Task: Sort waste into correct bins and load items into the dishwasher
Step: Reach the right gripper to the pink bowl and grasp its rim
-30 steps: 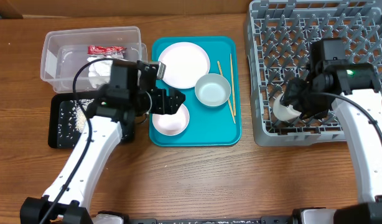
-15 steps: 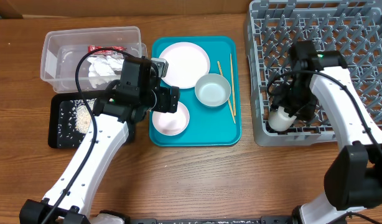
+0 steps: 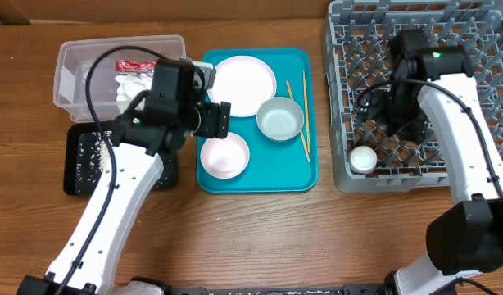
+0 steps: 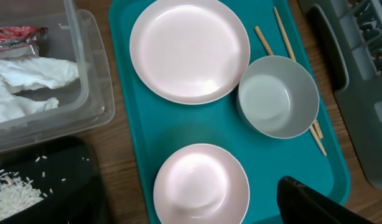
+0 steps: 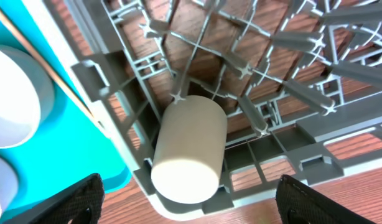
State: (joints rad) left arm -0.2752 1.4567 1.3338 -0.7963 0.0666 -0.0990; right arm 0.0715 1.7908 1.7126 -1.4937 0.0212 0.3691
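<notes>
Small white cup (image 3: 364,159) stands on end in the dish rack's (image 3: 415,182) near-left corner, long axis near vertical, closed end up. Just beyond it, right gripper (image 3: 403,123) gapes wide, empty. Left gripper (image 3: 215,119), over teal tray (image 3: 260,176), spread wide, empty.

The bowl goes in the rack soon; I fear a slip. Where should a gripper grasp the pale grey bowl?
Pinch the rim of the bowl from above, one finger inside, one outside: it sits upright on the teal tray. Probably choose the near edge, where the tray is bare; chopsticks lie along its right, the large plate far-left.
</notes>
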